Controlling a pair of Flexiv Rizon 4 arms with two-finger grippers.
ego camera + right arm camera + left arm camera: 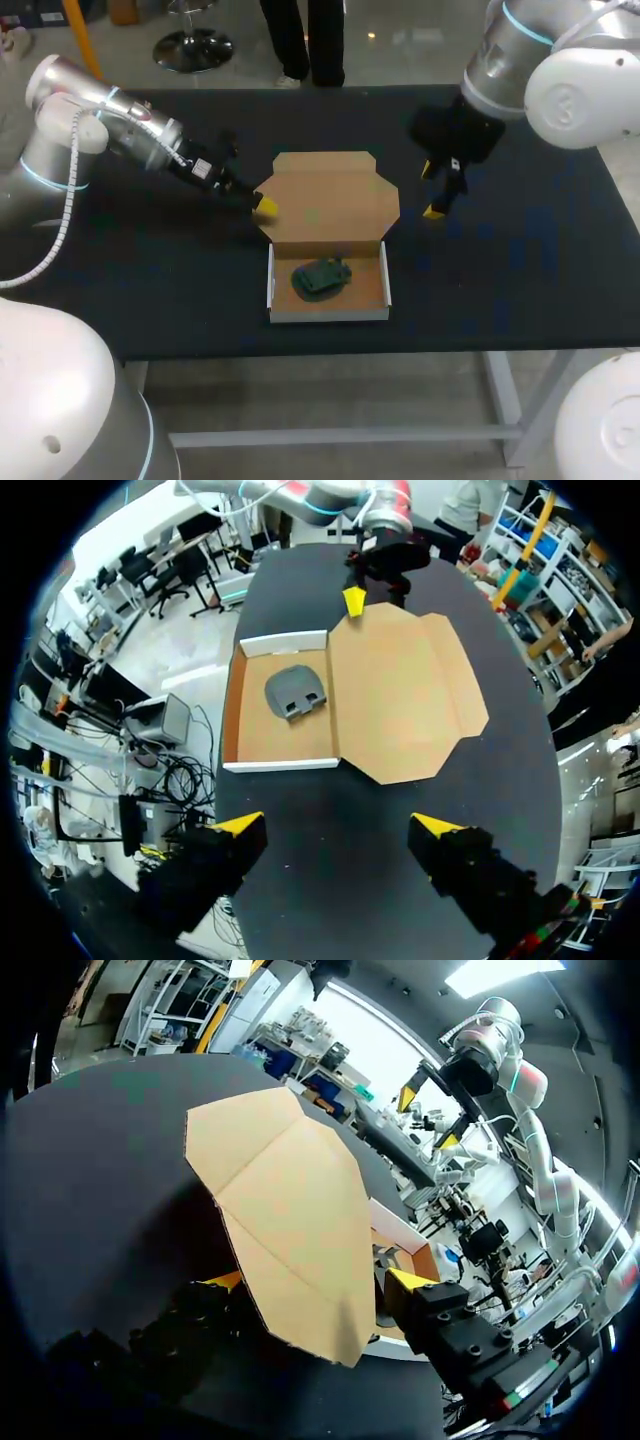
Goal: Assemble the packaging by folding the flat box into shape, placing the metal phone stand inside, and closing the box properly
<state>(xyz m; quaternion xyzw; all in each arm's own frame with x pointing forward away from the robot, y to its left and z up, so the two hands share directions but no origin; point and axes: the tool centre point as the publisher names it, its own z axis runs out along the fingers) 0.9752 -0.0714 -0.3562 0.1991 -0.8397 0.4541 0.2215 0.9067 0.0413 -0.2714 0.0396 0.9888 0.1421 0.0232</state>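
In the head view the left arm enters from 9 o'clock. The left gripper (262, 205) sits low over the black table (120, 290), at the 8 o'clock corner of the box's lid (325, 195). Its 2 yellow-tipped fingers are spread wide. The left wrist view shows the lid's corner lying between them; whether either finger touches it cannot be told.

The box (328, 285) stands folded at the table's middle, its 3 low walls upright. The lid lies folded back at 12 o'clock of the tray. The dark phone stand (321, 277) lies inside, near the middle of the floor.

At 3 o'clock of the lid, well apart from it, the right gripper (432, 190) hangs above the table, fingers spread and holding nothing.
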